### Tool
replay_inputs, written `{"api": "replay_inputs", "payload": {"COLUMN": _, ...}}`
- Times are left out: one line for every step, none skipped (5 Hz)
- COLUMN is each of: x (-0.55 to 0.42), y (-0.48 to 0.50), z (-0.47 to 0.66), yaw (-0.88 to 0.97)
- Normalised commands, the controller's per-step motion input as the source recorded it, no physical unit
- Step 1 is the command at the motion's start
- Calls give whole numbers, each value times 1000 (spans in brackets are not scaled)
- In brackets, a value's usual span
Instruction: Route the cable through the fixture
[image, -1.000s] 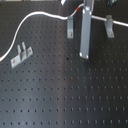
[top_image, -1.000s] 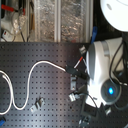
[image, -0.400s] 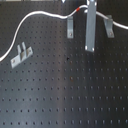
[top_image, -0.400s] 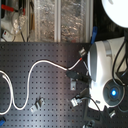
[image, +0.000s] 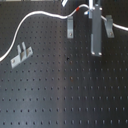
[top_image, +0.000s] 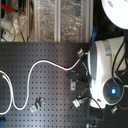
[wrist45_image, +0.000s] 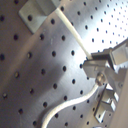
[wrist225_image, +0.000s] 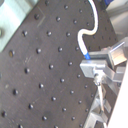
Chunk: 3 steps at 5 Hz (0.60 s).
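The white cable arcs from the first exterior view's left up to its red band beside my gripper, then runs on past it. In the first wrist view my gripper is shut on the cable, held above the board. The second wrist view shows the same grip. In the second exterior view the cable loops across the board and ends under the white arm, which hides the gripper.
Metal clips stand on the black perforated board: one just left of the gripper, one right of it, one lying at the first exterior view's left. The second exterior view shows several clips near the arm.
My gripper has moved steadily to the first exterior view's right, while the cable's red band has stayed about where it was. The clips have not moved.
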Motion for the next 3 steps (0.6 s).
{"api": "replay_inputs", "payload": {"x": 8, "y": -6, "z": 0, "yaw": 0}}
{"api": "replay_inputs", "payload": {"x": 0, "y": 0, "z": 11, "yaw": 0}}
{"api": "replay_inputs", "payload": {"x": 17, "y": -1, "z": 0, "yaw": 0}}
